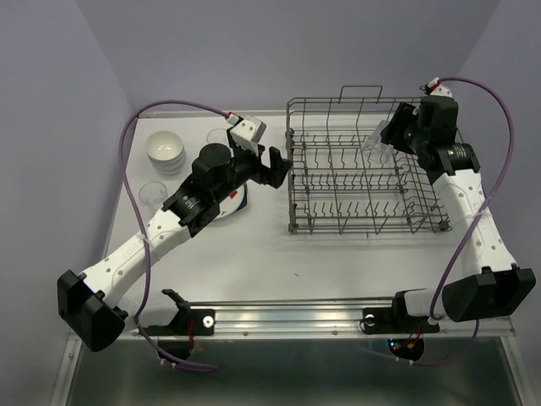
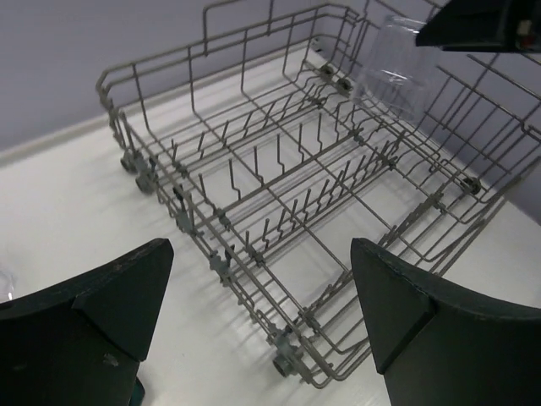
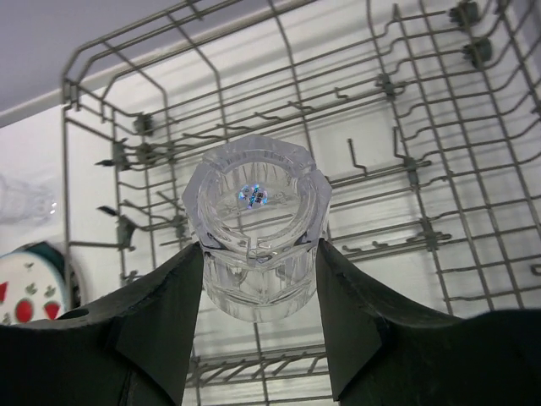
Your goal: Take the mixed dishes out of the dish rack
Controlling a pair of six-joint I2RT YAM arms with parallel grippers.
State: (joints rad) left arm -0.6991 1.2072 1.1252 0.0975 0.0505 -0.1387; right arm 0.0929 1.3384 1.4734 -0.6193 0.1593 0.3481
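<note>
The grey wire dish rack [image 1: 363,182] stands right of centre; its tines hold no dishes. My right gripper [image 1: 385,138] is shut on a clear glass tumbler [image 3: 258,233], held above the rack's far right part; the glass also shows in the top view [image 1: 378,139] and the left wrist view [image 2: 397,72]. My left gripper [image 1: 275,165] is open and empty, just left of the rack [image 2: 296,220]. The strawberry plate [image 3: 25,292] lies on the teal plate [image 1: 239,203] under my left arm. Stacked white bowls [image 1: 166,150] and a tumbler [image 1: 153,193] stand at far left.
Another clear tumbler [image 1: 217,137] stands behind the left gripper near the back wall. The rack's taller wire side [image 1: 359,106] rises along its far edge. Purple cables loop above both arms. The table's left edge is close to the bowls.
</note>
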